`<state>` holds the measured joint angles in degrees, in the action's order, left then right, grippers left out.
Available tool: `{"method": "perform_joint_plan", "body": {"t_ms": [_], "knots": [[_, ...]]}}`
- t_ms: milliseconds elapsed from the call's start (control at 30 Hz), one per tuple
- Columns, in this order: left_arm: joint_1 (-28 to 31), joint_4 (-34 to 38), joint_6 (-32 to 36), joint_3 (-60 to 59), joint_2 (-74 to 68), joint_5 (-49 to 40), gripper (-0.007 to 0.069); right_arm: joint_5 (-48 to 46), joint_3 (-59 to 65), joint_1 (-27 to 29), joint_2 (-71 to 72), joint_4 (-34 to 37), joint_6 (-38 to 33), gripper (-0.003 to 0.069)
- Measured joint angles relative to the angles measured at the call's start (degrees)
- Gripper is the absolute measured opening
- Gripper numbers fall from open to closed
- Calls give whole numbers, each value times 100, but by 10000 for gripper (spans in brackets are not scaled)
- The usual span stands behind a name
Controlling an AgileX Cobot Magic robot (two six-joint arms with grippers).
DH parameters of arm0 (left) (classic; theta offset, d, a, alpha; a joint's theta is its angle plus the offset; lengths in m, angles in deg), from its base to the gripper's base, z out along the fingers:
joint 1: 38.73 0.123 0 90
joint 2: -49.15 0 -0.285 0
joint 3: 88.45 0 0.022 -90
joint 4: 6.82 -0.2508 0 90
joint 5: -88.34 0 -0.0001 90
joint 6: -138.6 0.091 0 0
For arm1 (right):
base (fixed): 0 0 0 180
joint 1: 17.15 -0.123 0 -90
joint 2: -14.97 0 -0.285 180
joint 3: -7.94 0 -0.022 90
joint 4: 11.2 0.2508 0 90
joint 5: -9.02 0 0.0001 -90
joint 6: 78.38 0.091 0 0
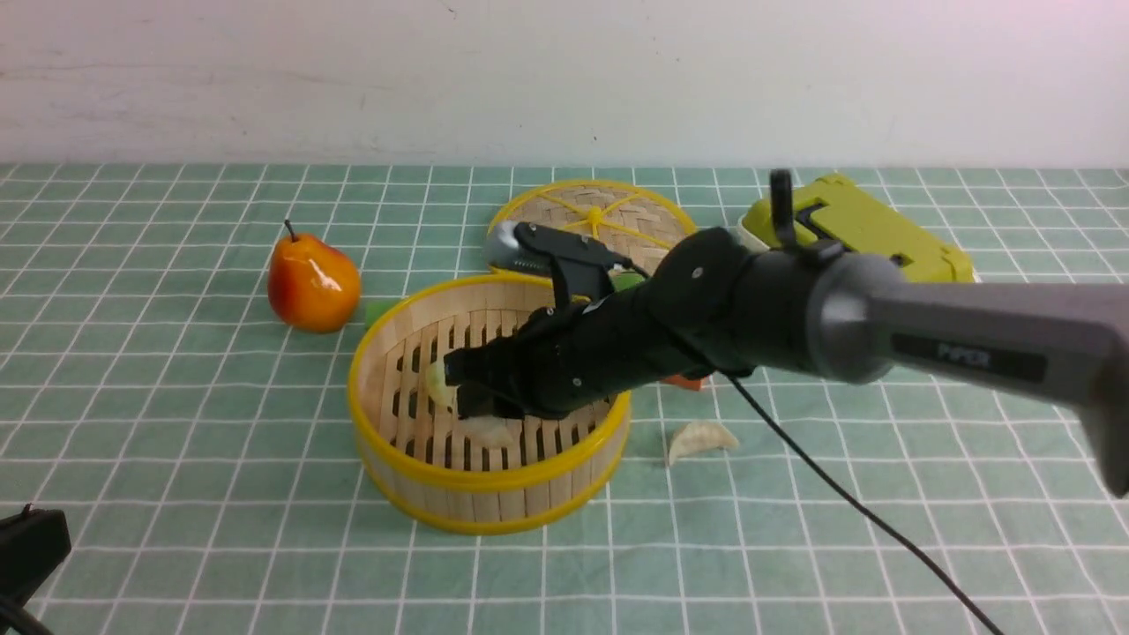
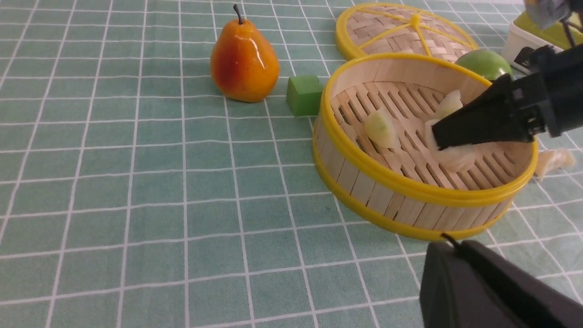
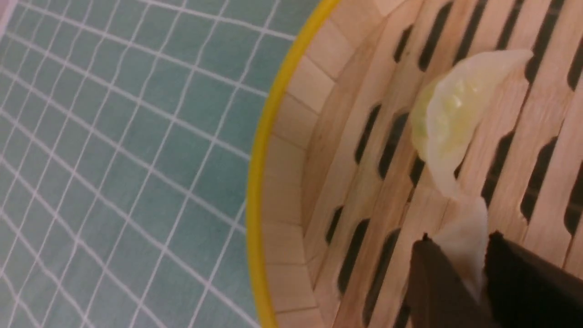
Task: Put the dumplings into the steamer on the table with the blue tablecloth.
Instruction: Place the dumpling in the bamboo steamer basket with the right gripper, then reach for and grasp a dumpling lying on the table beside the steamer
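Observation:
The steamer [image 1: 476, 481] stands mid-table on the blue tablecloth [image 1: 176, 423]. My right gripper [image 1: 457, 390] reaches down inside it and is shut on a pale dumpling [image 3: 464, 248], which hangs just over the slatted floor [image 2: 455, 155]. A yellowish-green dumpling [image 3: 448, 123] lies on the slats in front of the fingertips [image 1: 437, 381]. A third dumpling [image 2: 448, 105] rests by the far wall. A fourth dumpling [image 1: 701, 438] lies on the cloth to the right of the steamer. My left gripper [image 1: 31, 538] is shut and empty, raised at the near left, well away from the steamer.
A pear [image 1: 313, 280] and a green block [image 2: 304, 94] sit left of the steamer. The woven lid [image 1: 593, 216], a green apple [image 2: 483, 64] and a yellow-green box [image 1: 860, 225] lie behind it. A small orange thing [image 1: 684, 382] and the arm's cable [image 1: 838, 494] are at the right.

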<state>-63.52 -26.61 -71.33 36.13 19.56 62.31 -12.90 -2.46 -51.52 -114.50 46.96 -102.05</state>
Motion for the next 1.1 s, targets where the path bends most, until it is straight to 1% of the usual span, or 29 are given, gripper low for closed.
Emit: {"method": "perform_joint_plan", "body": {"t_ms": [67, 167, 233, 300, 333, 367, 400, 433, 467, 567, 633, 667, 700, 800, 933, 1000, 1033, 1067, 1100], "knots": [[0, 0, 0, 0, 0, 0, -8, 75, -26, 0, -96, 198, -12, 188], [0, 0, 0, 0, 0, 0, -8, 75, -35, 0, -97, 265, -27, 248], [0, 0, 0, 0, 0, 0, -8, 85, -35, 0, -97, 287, -98, 327], [0, 0, 0, 0, 0, 5, -8, 22, -35, 21, -25, 287, -161, 384], [0, 0, 0, 0, 0, 5, -8, 7, -35, 32, -12, 287, -162, 384], [0, 0, 0, 0, 0, 5, -8, -187, -35, 111, 107, 237, -236, 412], [0, 0, 0, -7, 0, 11, -8, -320, -35, 176, 227, 160, -316, 421], [0, 0, 0, -7, 0, 15, -8, -476, -35, 257, 346, 60, -421, 428], [0, 0, 0, -7, 0, 15, -6, -788, -35, 434, 541, -219, -681, 433], [0, 0, 0, -7, 0, 15, -5, -1289, -39, 748, 930, -824, -1239, 437], [0, 0, 0, -7, 0, 15, -3, -1909, -53, 1148, 1244, -1536, -1861, 437], [0, 0, 0, -7, 0, 15, -2, -2047, -53, 1240, 1275, -1722, -2025, 437], [0, 0, 0, -7, 0, 22, 0, -2353, -53, 1446, 1323, -2202, -2441, 437], [0, 0, 0, -7, 0, 68, 1, -2644, -53, 1604, 1161, -2893, -3159, 435], [0, 0, 0, -7, 0, 99, 4, -2621, -48, 1543, 671, -3322, -4279, 434], [0, -6, 0, -7, 0, 99, 4, -2487, -48, 1492, 458, -3348, -4835, 433], [0, -5, 0, -7, 0, 99, 4, -2473, -48, 1491, 436, -3348, -4883, 433], [0, -11, 0, -18, 0, 112, 6, -2325, -48, 1453, 278, -3348, -5230, 432], [0, -19, 0, -67, 0, 140, 6, -2194, -48, 1432, 162, -3355, -5349, 426]]}}
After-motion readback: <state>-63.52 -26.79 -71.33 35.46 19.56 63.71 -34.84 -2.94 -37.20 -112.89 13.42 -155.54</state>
